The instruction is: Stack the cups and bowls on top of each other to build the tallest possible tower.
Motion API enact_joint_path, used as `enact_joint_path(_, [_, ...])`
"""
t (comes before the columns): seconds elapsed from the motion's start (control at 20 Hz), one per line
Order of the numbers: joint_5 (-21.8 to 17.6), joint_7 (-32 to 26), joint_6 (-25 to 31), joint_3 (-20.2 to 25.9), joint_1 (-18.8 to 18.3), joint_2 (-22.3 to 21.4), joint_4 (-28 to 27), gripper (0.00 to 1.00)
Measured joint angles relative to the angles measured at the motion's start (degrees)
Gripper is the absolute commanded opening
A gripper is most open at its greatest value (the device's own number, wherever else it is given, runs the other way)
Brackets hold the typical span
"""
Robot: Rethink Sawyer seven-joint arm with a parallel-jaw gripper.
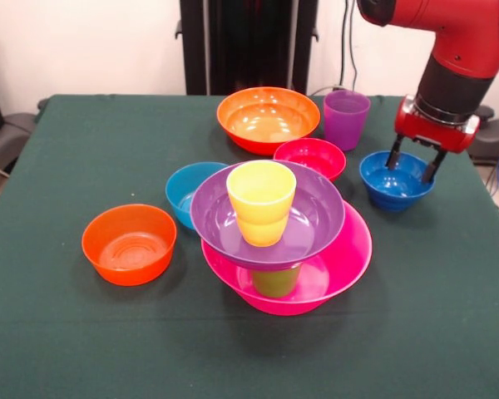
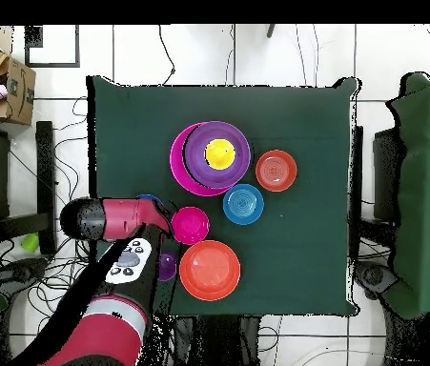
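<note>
Lime cup (image 1: 275,282) half-hidden under bowl (image 1: 268,214)

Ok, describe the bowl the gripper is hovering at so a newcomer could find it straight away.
Start at the red arm's gripper over the green table in the front view. Its open fingers are both inside the dark blue bowl's rim. It is the only deep-blue bowl; the light blue bowl sits beside the tower, and the red bowl is its nearest neighbour.

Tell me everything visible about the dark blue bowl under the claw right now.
The small glossy dark blue plastic bowl sits upright and empty on the green table, right of the red bowl, touching no other dish. The claw is open, its two black fingers dipping over the bowl's rim, not visibly gripping it.
</note>
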Motion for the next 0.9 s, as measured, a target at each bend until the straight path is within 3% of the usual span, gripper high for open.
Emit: enact_joint_path(0.9, [2.44,0.00,0.00,0.16,0.87,-0.72,0.07,1.00])
